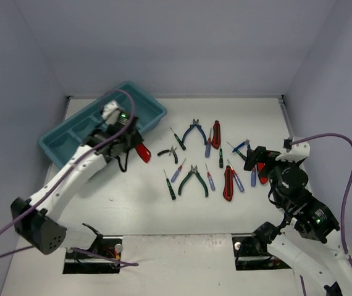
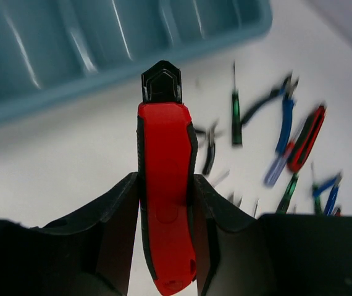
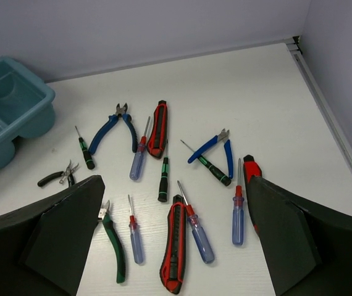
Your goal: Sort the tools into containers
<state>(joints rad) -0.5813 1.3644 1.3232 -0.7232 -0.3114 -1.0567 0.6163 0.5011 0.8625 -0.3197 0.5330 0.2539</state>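
White worktop, boxed in by pale grey walls at back and both sides; thin metal strip along right edge; dark cut-outs at near edge.

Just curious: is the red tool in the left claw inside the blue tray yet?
Out. The left gripper holds the red cutter over the white table, short of the tray.

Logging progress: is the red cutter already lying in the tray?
No, the left gripper holds the cutter clamped between its fingers over the table, short of the tray.
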